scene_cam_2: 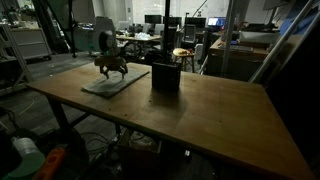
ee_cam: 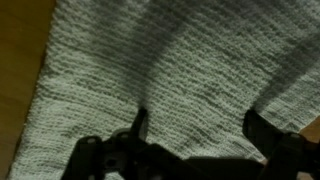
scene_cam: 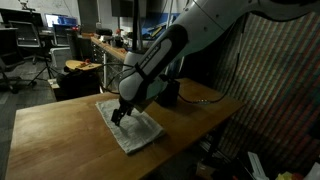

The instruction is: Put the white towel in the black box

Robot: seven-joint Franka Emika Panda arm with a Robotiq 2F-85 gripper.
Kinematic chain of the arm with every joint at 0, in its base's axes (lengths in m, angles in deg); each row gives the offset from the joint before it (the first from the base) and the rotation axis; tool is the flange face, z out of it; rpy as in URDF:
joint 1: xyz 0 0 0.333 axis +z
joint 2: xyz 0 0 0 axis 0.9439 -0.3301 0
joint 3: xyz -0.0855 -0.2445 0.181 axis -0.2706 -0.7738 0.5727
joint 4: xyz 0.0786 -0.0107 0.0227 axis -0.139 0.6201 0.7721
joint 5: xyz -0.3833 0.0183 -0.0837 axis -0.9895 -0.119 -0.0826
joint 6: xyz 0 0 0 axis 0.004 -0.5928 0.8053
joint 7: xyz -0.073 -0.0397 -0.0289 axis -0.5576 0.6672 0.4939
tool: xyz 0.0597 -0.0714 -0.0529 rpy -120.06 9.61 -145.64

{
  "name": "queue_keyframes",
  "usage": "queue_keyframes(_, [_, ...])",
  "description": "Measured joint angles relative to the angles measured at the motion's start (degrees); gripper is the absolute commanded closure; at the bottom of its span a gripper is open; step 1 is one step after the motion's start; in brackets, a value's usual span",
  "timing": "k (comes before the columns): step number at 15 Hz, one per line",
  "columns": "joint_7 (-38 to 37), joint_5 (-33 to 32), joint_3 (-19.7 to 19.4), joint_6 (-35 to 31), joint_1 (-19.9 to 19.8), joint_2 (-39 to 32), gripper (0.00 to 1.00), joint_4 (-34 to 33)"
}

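The white towel (scene_cam: pixel 132 128) lies flat on the wooden table (scene_cam: pixel 60 135); it also shows in an exterior view (scene_cam_2: pixel 112 80) and fills the wrist view (ee_cam: pixel 170 70). My gripper (scene_cam: pixel 120 115) is low over the towel, fingers spread apart, with the tips at or just above the cloth (ee_cam: pixel 197 125). Nothing is held between the fingers. The black box (scene_cam_2: pixel 166 77) stands upright on the table just beside the towel; in an exterior view (scene_cam: pixel 170 93) it is partly hidden behind my arm.
Bare wood of the table (ee_cam: pixel 20 60) shows at the towel's edge in the wrist view. A dark patterned curtain (scene_cam: pixel 270 80) hangs close to the table. Desks, chairs and monitors (scene_cam_2: pixel 170 25) stand in the background.
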Motion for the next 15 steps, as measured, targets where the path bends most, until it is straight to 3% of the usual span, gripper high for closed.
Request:
queue_keyframes(8, [1.3, 0.0, 0.2, 0.1, 0.0, -0.7, 0.94, -2.1])
queue_keyframes(9, [1.3, -0.1, 0.2, 0.1, 0.1, -0.7, 0.97, -2.2])
queue_keyframes(15, [1.4, -0.1, 0.5, 0.1, 0.2, -0.2, 0.93, -4.0])
